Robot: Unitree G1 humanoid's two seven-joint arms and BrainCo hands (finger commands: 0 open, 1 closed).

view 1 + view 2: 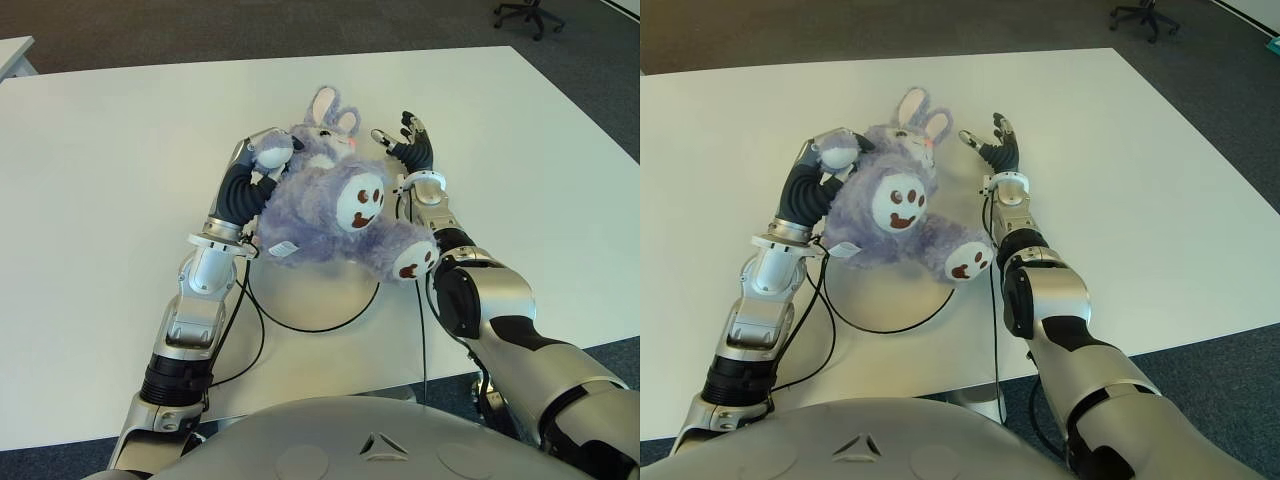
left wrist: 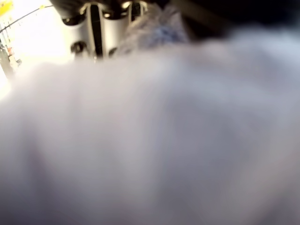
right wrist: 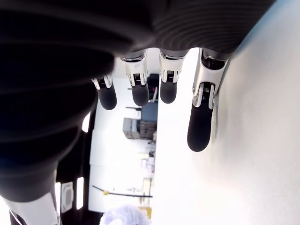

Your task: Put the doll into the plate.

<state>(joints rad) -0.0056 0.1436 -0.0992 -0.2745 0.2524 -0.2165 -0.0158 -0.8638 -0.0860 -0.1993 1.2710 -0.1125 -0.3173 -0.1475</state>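
Purple rabbit doll (image 1: 335, 215), mid-desk (image 1: 120, 180) toward the near edge, over a white plate (image 1: 330, 300) partly hidden beneath; left hand (image 1: 262, 165) fingers clasp its arm; right hand (image 1: 408, 145), fingers released and spread, beside its head.

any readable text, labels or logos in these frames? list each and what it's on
No readable text anywhere.
White tag sewn on the plush doll: any print is too small to read.
Triangular emblem on the robot's chest: a shape only, no letters.
Right hand, left hand, table: no markings visible.
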